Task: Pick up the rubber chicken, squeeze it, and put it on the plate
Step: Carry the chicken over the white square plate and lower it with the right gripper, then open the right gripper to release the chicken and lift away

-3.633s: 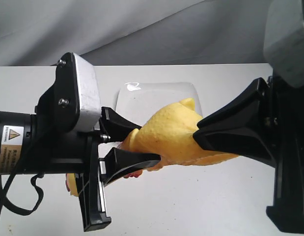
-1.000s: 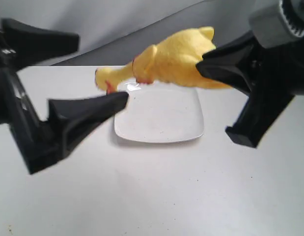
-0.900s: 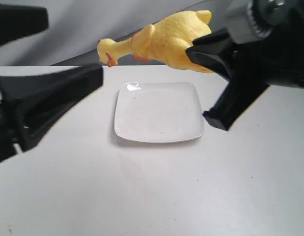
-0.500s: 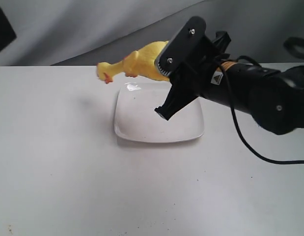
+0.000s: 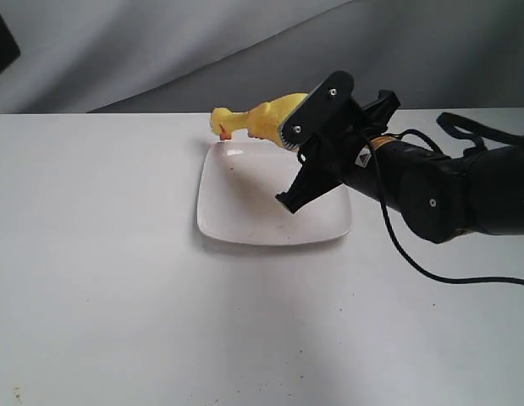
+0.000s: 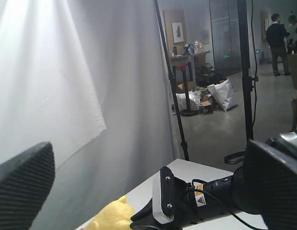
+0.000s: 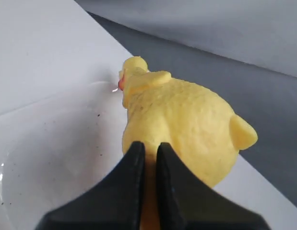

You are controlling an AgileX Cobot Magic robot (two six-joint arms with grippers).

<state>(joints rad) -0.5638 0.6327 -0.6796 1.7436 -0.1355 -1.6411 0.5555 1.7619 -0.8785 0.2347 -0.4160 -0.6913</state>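
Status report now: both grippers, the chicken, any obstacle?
Left gripper open, held away. Right gripper shut on the rubber chicken. Chicken hangs over far rim of the plate, not set down. Nothing lies on it.

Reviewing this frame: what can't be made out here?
- rubber chicken feet: hidden by the right gripper in the right wrist view, and by the right arm in the exterior view.
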